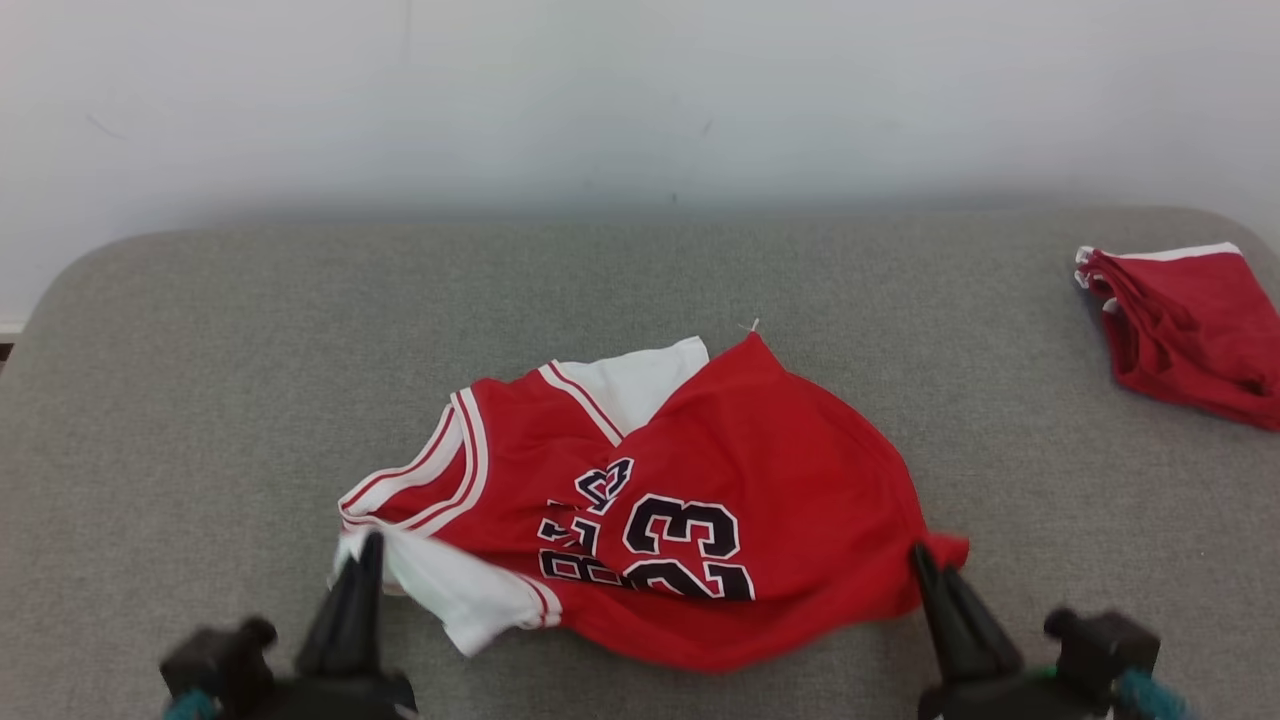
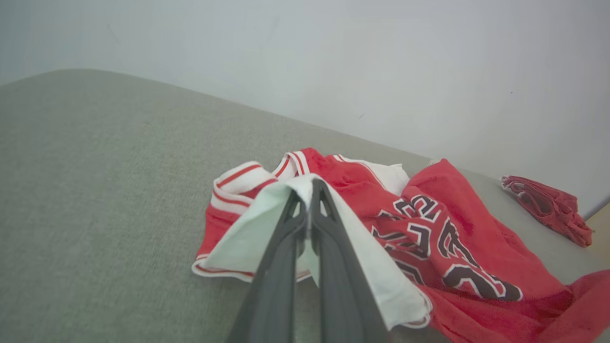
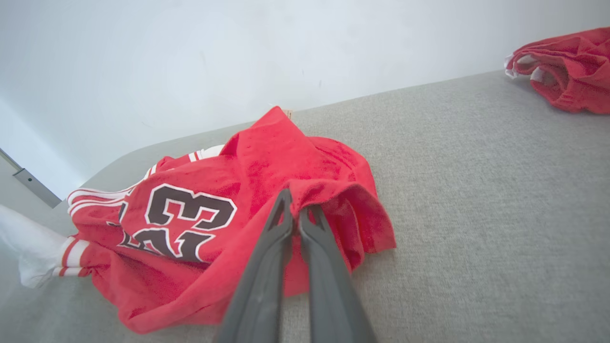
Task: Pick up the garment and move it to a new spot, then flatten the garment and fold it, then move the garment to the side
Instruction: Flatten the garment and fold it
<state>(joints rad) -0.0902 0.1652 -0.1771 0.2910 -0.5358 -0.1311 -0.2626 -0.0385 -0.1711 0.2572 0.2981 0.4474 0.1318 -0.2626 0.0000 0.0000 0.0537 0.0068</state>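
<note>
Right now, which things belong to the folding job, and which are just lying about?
Job: jersey, left gripper shut on its white edge, right gripper shut on its red corner.
Lying about: folded red garment, far right on the table.

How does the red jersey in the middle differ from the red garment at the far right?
The jersey lies spread and crumpled mid-surface; the red bundle sits compact at the right edge. The jersey shows a black 23; the bundle shows no print. The left gripper and right gripper are shut on the jersey; the bundle is untouched. Both are red with white trim.
</note>
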